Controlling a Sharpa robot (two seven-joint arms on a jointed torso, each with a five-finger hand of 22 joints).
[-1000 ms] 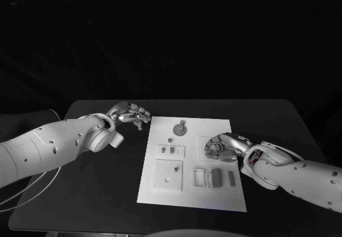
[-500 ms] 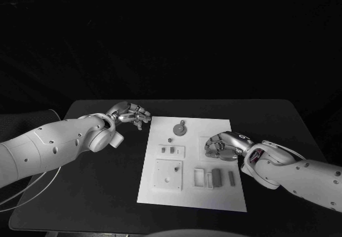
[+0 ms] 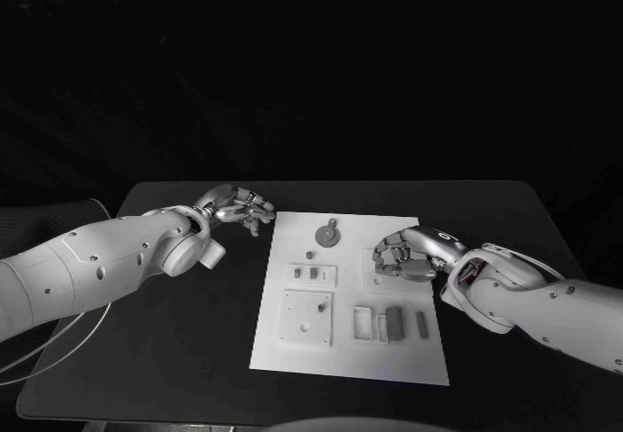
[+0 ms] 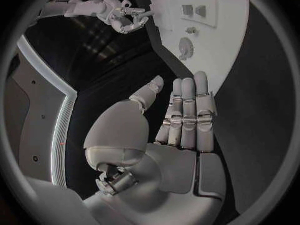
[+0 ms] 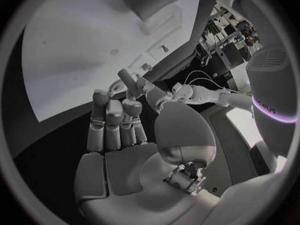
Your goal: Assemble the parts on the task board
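Note:
The white task board (image 3: 344, 360) lies mid-table. On it are a grey gear (image 3: 329, 236), two small pieces (image 3: 308, 273), a square plate (image 3: 308, 319) and several upright bars (image 3: 390, 324). My right hand (image 3: 401, 256) hovers over the board's right side, its fingers bent downward. It holds a small grey peg at its fingertips. My left hand (image 3: 238, 208) hangs over the black table just off the board's far left corner. Its fingers (image 4: 187, 110) lie straight, side by side, and hold nothing. The left wrist view shows the gear (image 4: 185, 47) and the right hand (image 4: 125, 17).
Black table (image 3: 182, 360) surrounds the board on all sides, with wide room to the left and to the right. A thin white cable (image 3: 52, 355) curves off the table's left edge under my left arm.
My right hand has shifted a little toward the far side of the board, off the spot it covered. The left hand has stayed put.

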